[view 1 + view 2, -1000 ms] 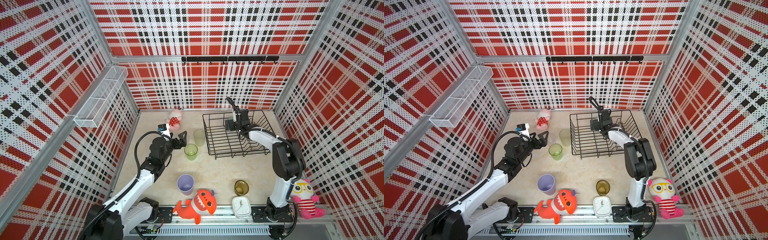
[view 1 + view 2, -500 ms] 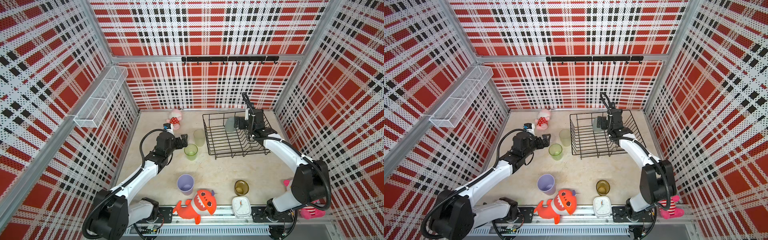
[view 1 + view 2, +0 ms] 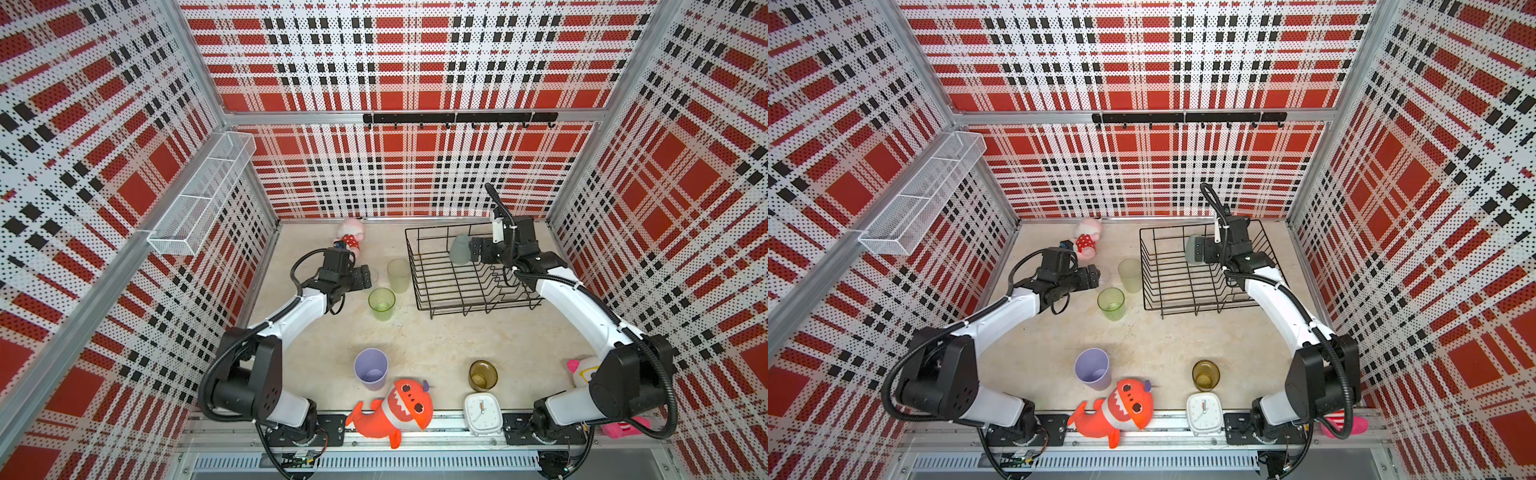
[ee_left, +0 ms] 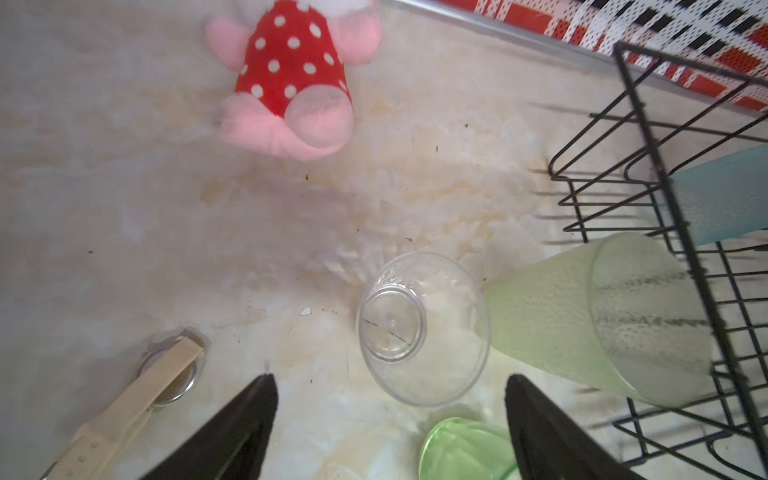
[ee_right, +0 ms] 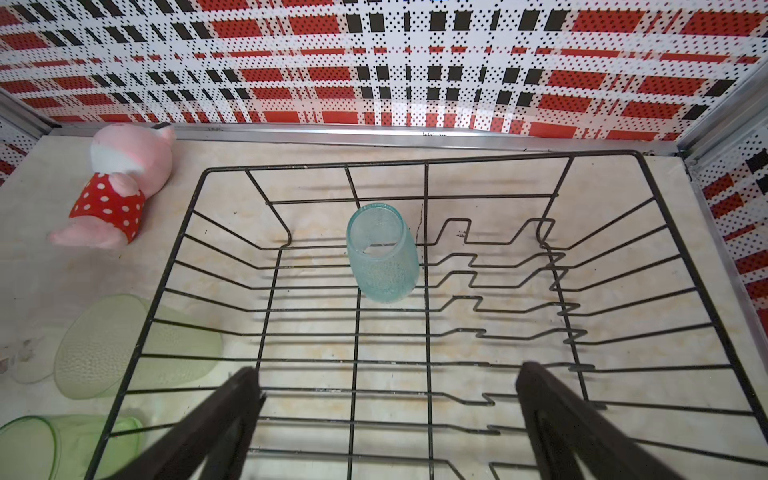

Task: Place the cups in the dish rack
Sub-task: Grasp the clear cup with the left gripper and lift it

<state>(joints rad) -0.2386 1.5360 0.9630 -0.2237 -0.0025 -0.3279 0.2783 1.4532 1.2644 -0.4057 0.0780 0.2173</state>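
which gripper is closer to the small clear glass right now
Left. The left gripper is still above and short of the clear glass, its open jaws coming down toward it on the table. The right gripper hangs open over the dish rack, well away from it.

Red, white and black plaid, dotted all over, covers the walls (image 3: 415, 62). The tabletop (image 3: 436, 345) is marbled beige. At the upper right of the floor in both top views, the wire rack (image 3: 457, 291) is black, with a pale teal cup (image 5: 382, 253) in it. Left of it are a frosted yellow-green cup (image 3: 398, 275), a see-through green cup (image 3: 381, 303) and a colourless glass (image 4: 422, 328). Lower down are a lilac cup (image 3: 371, 369) and an amber cup (image 3: 483, 374). The clock (image 3: 482, 413) is white, the shark (image 3: 405, 409) orange and white, and the pig (image 4: 291, 79) pink in a red, white-spotted dress.
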